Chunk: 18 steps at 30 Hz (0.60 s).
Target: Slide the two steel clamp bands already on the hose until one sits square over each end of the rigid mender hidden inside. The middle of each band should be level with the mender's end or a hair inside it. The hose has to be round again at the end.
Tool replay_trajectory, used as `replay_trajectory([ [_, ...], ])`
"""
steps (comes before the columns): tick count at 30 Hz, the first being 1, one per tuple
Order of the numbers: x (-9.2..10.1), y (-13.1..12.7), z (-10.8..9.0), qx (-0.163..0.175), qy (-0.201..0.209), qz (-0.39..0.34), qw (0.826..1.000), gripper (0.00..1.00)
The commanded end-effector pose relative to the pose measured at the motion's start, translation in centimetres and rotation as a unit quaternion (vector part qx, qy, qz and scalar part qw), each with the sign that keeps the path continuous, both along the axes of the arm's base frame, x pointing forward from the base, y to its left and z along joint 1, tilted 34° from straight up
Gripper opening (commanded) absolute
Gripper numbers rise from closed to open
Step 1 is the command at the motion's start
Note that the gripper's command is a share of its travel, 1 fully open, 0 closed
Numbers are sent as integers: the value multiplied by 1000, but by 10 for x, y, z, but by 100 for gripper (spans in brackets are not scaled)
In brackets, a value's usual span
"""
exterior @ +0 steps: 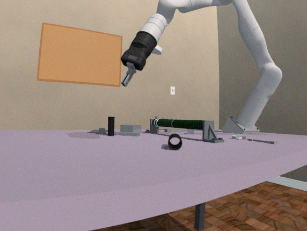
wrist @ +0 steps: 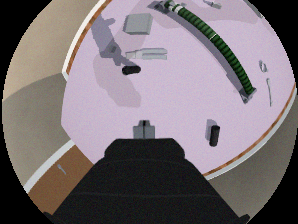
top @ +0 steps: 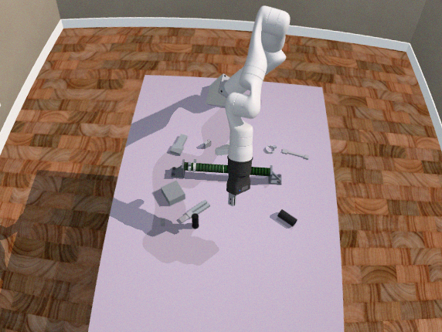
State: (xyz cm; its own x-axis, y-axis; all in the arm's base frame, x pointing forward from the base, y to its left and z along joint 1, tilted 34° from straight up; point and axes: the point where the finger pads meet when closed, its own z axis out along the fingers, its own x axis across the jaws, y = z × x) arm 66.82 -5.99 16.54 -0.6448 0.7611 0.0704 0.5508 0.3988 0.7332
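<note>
I am seeing the gripper (exterior: 125,81) hanging high in the upper middle of the exterior view, well above the table (exterior: 80,166), its jaws clenched together on nothing. In the top view it is sitting at frame centre, just below the hose (top: 216,167). The green hose is lying horizontal across the middle of the top frame, carried at both ends by grey stands (exterior: 210,131). The two steel clamp bands (exterior: 156,122) are showing as pale rings bunched near the left end of the hose in the exterior view; I cannot tell their exact spacing. A black tube (exterior: 175,141) is lying on the table in front of the hose, apart from it, and a black cylinder (exterior: 111,125) is standing upright to the left.
</note>
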Motion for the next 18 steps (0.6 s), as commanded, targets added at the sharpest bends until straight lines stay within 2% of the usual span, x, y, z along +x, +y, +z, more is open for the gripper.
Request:
replay_trajectory([
  [1, -36, -26, -29, -34, 3, 65, 997, 0],
  [5, -76, -45, -55, -71, 3, 151, 986, 0],
  [10, -129, -69, -84, -103, 1, 256, 961, 0],
  [12, -129, -69, -84, -103, 1, 256, 961, 0],
  [18, -182, -92, -107, -122, -3, 354, 927, 0],
])
